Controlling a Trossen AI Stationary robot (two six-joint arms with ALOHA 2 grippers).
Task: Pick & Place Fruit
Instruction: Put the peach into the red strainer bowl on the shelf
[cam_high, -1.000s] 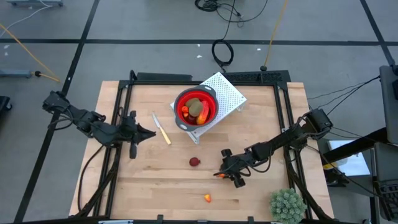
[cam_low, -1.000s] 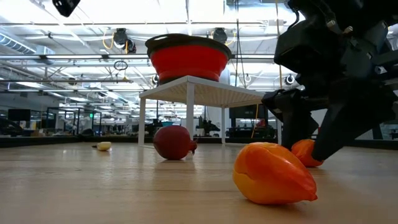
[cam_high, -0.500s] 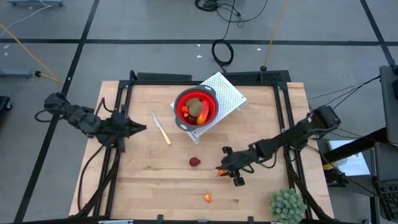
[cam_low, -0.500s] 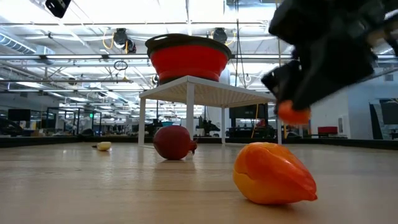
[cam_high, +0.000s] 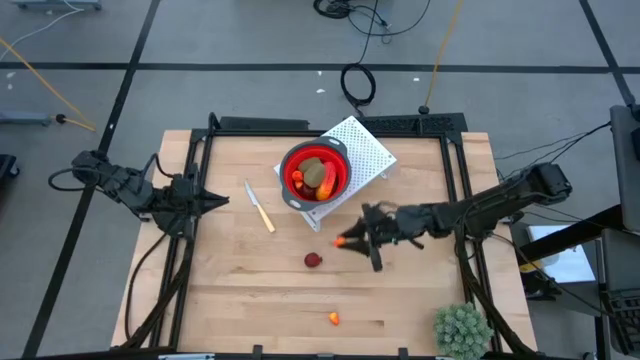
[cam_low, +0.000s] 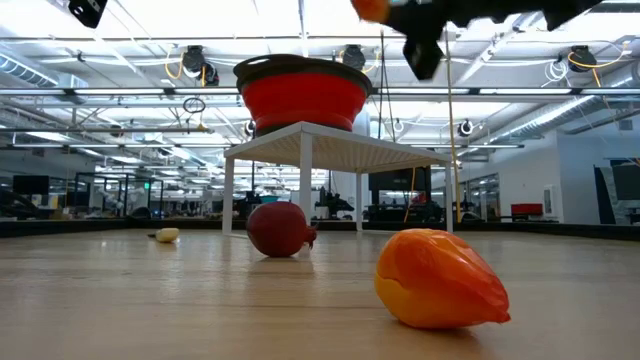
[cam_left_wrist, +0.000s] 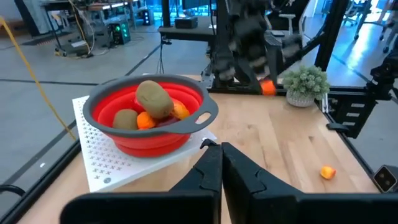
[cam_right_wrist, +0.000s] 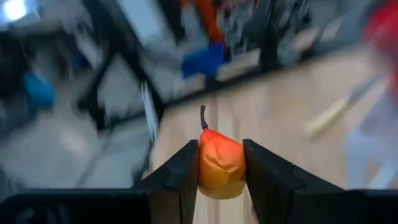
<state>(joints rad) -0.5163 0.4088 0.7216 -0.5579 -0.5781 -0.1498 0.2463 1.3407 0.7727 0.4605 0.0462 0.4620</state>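
Observation:
My right gripper (cam_high: 346, 241) is above the table's middle, near side of the red bowl (cam_high: 338, 180), shut on a small orange pear-shaped fruit (cam_right_wrist: 219, 167). In the low view that fruit (cam_low: 372, 8) is up at the picture's top. The bowl rests on a white perforated stand (cam_high: 368, 150) and holds olive-brown ovals (cam_left_wrist: 153, 99) and orange bits. A dark red ball (cam_high: 313, 260) and another orange piece (cam_high: 334, 319) lie on the wood. My left gripper (cam_high: 220, 200) waits shut near the table's left edge. My right gripper pinches the orange fruit's body (cam_right_wrist: 205, 171) between its two fingers (cam_right_wrist: 181, 174), one on each side. The dark stem end (cam_right_wrist: 202, 115) sticks out past the fingertips. The fingers reach about level from the table's right side. The fruit is lifted clear of the table.
A cream-handled knife (cam_high: 261, 209) lies left of the bowl. A spiky green plant ball (cam_high: 461, 330) sits at the near right corner. Black frame rails (cam_high: 200, 170) run along the table's left, right and far edges.
My right gripper has risen off the wood with the orange fruit and carried it toward the far edge, closer to the red bowl; the fruit went from resting on the table to lifted clear. My left gripper has drawn back a little toward the left edge.

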